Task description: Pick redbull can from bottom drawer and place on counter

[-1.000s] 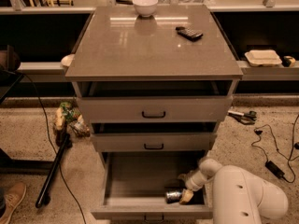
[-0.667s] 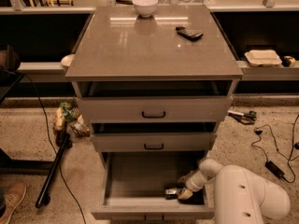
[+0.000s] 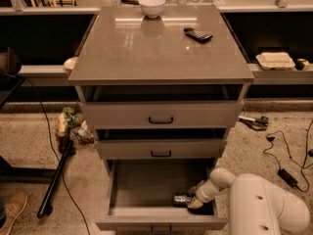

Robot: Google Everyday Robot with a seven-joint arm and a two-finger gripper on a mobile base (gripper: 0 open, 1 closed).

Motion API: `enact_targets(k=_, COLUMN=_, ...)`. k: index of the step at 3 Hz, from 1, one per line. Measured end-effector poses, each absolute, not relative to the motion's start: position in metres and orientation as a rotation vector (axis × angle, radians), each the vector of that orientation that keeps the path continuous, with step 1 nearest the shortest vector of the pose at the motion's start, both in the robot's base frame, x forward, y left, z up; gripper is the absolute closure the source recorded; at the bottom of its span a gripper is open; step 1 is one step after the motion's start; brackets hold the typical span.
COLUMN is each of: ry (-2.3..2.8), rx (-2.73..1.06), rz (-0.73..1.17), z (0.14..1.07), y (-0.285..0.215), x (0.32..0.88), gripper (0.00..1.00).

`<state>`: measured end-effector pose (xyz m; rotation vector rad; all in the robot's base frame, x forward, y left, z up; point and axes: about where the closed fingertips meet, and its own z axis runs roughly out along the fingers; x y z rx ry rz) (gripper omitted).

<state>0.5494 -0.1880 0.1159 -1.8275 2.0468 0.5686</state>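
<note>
The bottom drawer [image 3: 142, 187] is pulled out at the foot of the grey cabinet. The redbull can [image 3: 181, 199] lies on its side near the drawer's front right, its shiny end facing left. My gripper [image 3: 194, 199] reaches down into the drawer from the white arm at the lower right and sits at the can's right end, with pale fingers above and below it. The counter [image 3: 146, 50] is the glossy grey-brown top of the cabinet, well above the gripper.
A white bowl [image 3: 151, 5] and a black remote-like gadget [image 3: 198, 35] sit on the counter. The two upper drawers [image 3: 161, 114] are slightly open above the gripper. Cables [image 3: 286, 155] and a bag [image 3: 68, 124] lie on the floor beside the cabinet.
The can and the gripper have stayed almost in place inside the drawer. The arm has barely moved.
</note>
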Motion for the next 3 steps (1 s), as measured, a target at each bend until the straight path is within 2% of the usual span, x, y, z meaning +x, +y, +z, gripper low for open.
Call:
enact_targets(k=1, ry=2.040, rx=-1.830, rz=0.500, z=0.137, y=-0.200, x=0.552, gripper=1.00)
enact_targets(k=2, ry=1.983, rx=-1.871, rz=0.400, z=0.183, y=-0.214, x=0.557, gripper=1.00)
enact_targets(k=3, ry=1.858, rx=-1.939, rz=0.286, z=0.272, y=-0.228, x=0.576, gripper=1.00)
